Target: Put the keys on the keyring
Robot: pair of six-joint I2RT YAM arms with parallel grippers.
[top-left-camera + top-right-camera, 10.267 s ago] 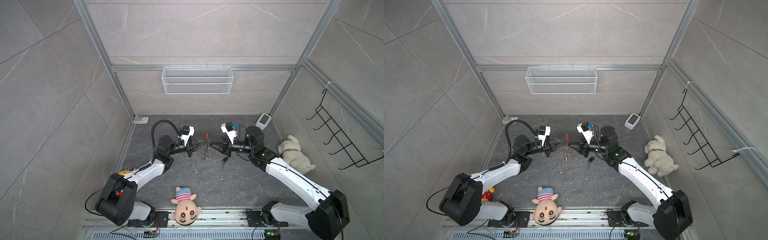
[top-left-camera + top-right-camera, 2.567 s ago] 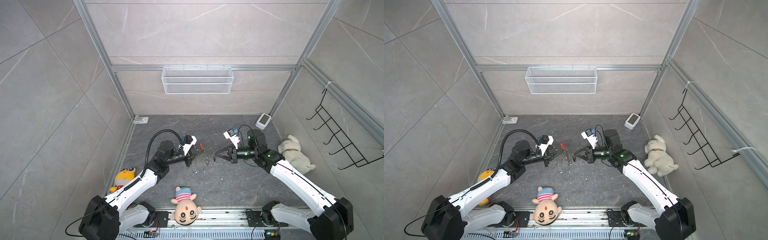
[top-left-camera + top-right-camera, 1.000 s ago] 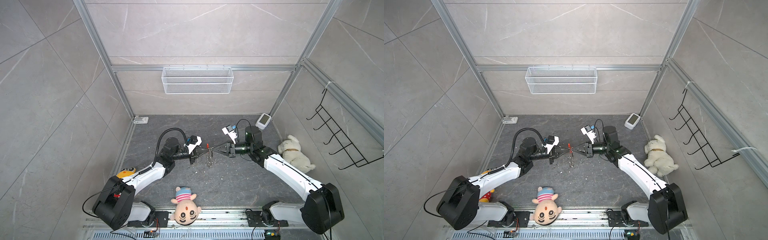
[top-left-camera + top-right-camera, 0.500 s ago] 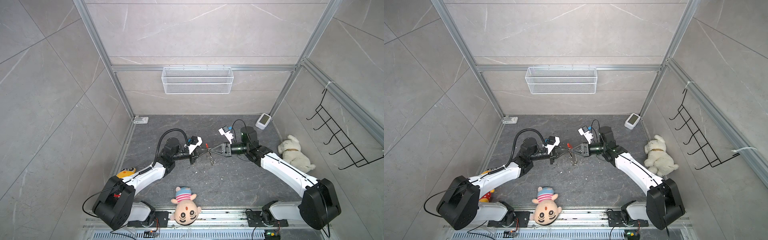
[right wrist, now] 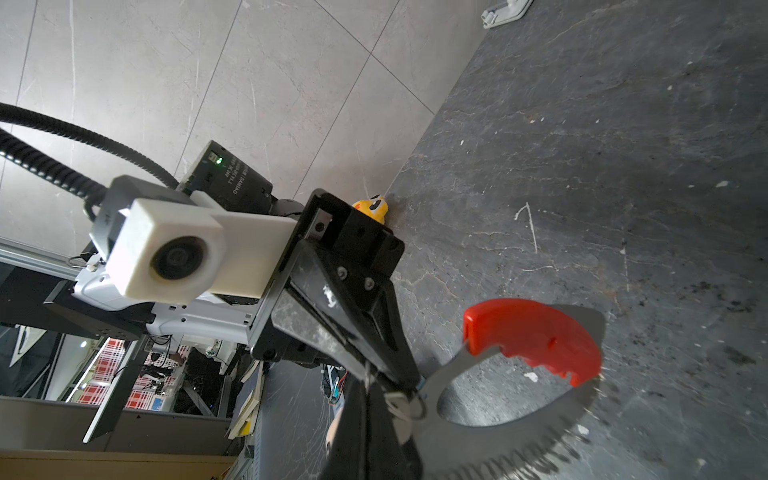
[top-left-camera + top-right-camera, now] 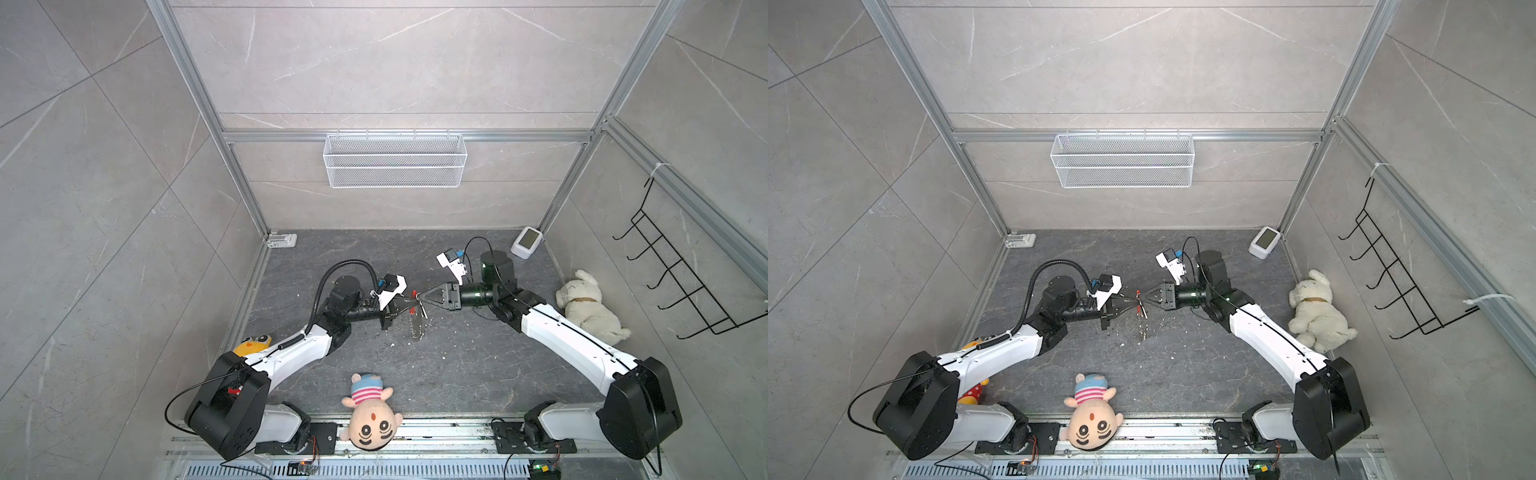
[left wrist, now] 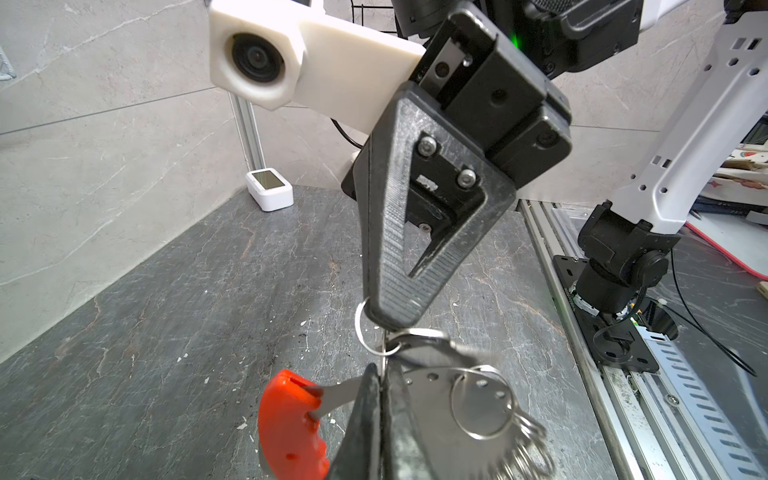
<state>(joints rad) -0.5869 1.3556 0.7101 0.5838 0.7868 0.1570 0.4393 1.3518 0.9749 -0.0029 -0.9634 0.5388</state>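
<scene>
Advancing since a second ago, right claw [image 7: 390, 321] pinches a small ring [image 7: 359, 330], the keys', at the keyring [image 5: 536, 332] clamped in left claw [image 5: 407, 379]; threading unconfirmed.

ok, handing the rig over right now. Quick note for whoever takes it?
Left gripper: shut on the flat metal band of the keyring, beside its red segment. The keyring is held off the table.
Right gripper: shut, tip pinching a small silver ring at the keyring.
Keys: hanging from the small ring at the right gripper's tip.
Done: keyring lifted, both grippers meeting at it mid-table.
Left: confirm the keys are threaded on, then set the keyring down.
</scene>
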